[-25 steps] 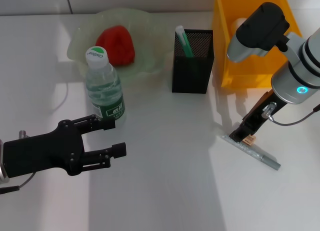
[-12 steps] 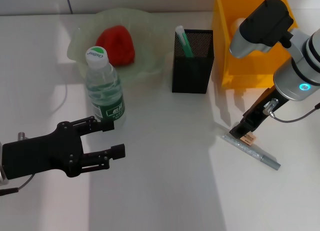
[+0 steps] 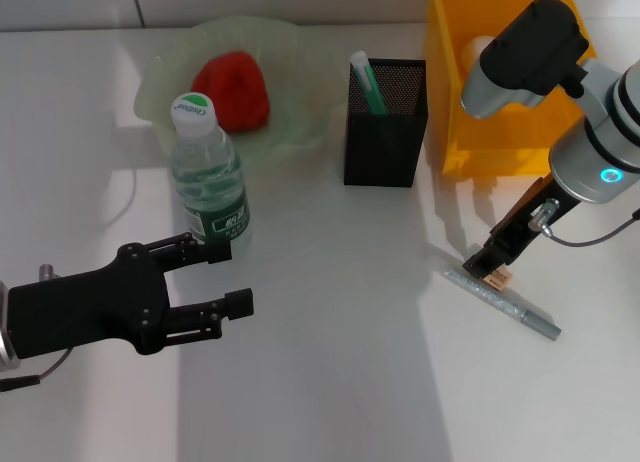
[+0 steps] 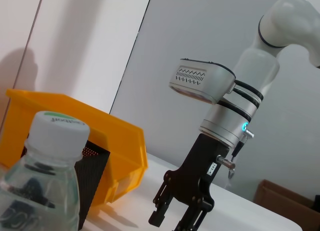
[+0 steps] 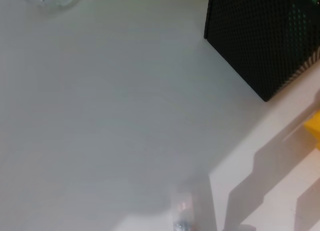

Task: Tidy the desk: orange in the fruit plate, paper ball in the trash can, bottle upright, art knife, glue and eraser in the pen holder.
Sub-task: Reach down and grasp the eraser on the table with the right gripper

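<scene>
Right gripper (image 3: pixel 492 267): lowered onto the eraser (image 3: pixel 499 278), which lies touching the art knife (image 3: pixel 503 303) on the desk (image 3: pixel 330 382); fingers part open around the eraser, it is judged, for carrying to the pen holder (image 3: pixel 385 124)
Left gripper (image 3: pixel 215 277): parked just beside the bottle (image 3: pixel 209 176), fingers spread, nothing held
Bottle: already upright
Orange (image 3: pixel 232 90): placed in the fruit plate (image 3: pixel 290 42)
Pen holder: between plate and trash can (image 3: pixel 445 102), green-capped glue (image 3: pixel 367 82) inside
</scene>
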You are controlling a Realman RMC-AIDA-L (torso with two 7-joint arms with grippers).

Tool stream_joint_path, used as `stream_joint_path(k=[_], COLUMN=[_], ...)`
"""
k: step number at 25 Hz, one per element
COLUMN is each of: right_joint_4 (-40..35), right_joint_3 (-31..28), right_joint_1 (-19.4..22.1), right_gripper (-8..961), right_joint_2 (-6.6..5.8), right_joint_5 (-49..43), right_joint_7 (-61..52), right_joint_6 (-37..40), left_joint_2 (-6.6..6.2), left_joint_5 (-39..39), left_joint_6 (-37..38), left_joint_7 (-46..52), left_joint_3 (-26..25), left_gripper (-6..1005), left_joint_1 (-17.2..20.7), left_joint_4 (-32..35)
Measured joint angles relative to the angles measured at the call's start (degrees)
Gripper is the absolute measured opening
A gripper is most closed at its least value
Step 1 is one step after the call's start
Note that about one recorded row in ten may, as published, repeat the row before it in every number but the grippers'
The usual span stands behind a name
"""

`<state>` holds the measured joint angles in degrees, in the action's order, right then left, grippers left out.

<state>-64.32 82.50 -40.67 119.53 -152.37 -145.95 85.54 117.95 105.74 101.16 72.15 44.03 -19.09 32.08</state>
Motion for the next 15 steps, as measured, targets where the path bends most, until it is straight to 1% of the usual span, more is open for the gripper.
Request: stream_joint_path(k=[15], right_joint_4=[0.2], right_joint_3=[0.0], right_joint_1=[0.5], right_gripper=[608], right_joint_2=[-0.04], right_joint_5=[-0.1], right_joint_7=[0.0], right_joint_6=[-0.7], left_joint_2=[0.00], left_joint_5=[0.0], left_joint_6=[0.0], left_joint_7=[0.0], left_joint_3=[0.0], left_gripper=[787], left_joint_1=[-0.2], left_joint_4=[0.0])
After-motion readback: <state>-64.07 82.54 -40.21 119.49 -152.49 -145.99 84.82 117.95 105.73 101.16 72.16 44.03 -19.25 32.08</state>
